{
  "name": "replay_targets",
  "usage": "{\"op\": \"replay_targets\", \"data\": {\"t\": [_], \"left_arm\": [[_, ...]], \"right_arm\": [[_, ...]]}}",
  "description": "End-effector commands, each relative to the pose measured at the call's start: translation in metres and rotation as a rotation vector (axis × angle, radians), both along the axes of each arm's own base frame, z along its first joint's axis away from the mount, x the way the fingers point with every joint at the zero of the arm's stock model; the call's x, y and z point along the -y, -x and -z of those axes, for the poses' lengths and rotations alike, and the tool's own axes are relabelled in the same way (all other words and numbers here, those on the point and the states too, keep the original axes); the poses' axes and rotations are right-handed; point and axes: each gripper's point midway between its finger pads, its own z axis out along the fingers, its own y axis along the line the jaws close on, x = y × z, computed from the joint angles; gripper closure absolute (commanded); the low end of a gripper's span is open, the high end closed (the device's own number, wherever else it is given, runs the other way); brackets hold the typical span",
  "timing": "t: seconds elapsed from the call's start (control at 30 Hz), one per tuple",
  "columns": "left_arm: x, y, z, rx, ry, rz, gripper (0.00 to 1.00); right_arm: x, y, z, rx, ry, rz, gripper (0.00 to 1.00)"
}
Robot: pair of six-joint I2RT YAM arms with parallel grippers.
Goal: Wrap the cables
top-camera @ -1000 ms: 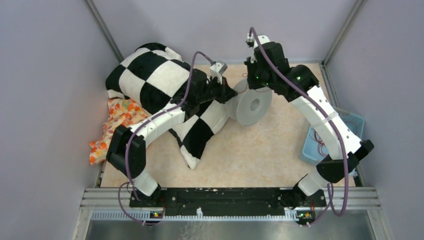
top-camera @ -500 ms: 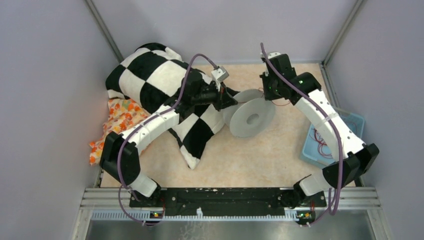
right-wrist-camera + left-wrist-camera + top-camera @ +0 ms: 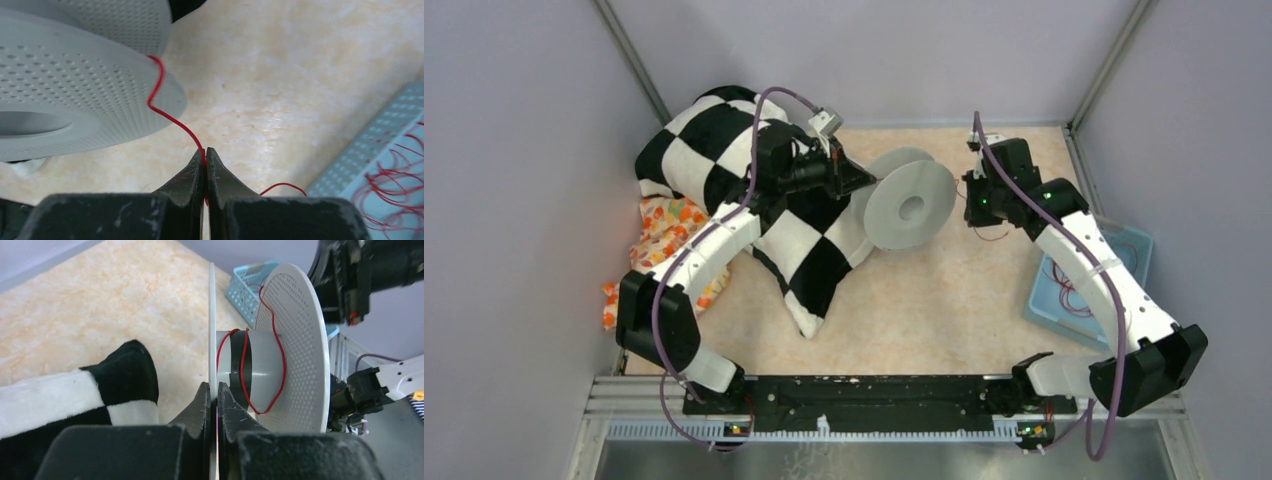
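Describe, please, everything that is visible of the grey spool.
The spool is pale grey, plastic by its look: two round flanges dotted with small holes, joined by a hub with a dark band. It is held on edge, one flange's rim pinched by the left gripper. Thin red cable loops loosely around the hub.

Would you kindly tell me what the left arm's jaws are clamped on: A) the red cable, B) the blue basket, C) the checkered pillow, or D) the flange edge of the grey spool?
D: the left wrist view shows the left jaws shut on the thin flange edge of the grey spool, whereas the red cable is pinched by the right jaws instead.
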Motion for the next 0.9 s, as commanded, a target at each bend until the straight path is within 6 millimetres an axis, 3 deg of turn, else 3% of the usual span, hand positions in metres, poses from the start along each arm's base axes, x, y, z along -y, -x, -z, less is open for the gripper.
{"op": "replay_targets", "data": {"t": [0.0,0.23,0.53,0.87], "left_arm": [[0.003,0.017,-0.072,0.106,0.185,0.055,1.00],[-0.008,0.030,-0.101,0.116,0.299,0.154,1.00],[-0.028,0.018,-0.102,0.050,0.368,0.110,1.00],[-0.041,-0.017,-0.090,-0.133,0.582,-0.139,1.00]], "right_arm": [[-0.041,0.007,-0.007,0.012,-0.238,-0.091,1.00],[-0.040,0.011,0.012,0.013,-0.271,-0.049,1.00],[-0.033,0.013,0.033,-0.006,-0.259,0.007,1.00],[-0.073,0.018,0.024,0.043,-0.466,0.019,1.00]]}}
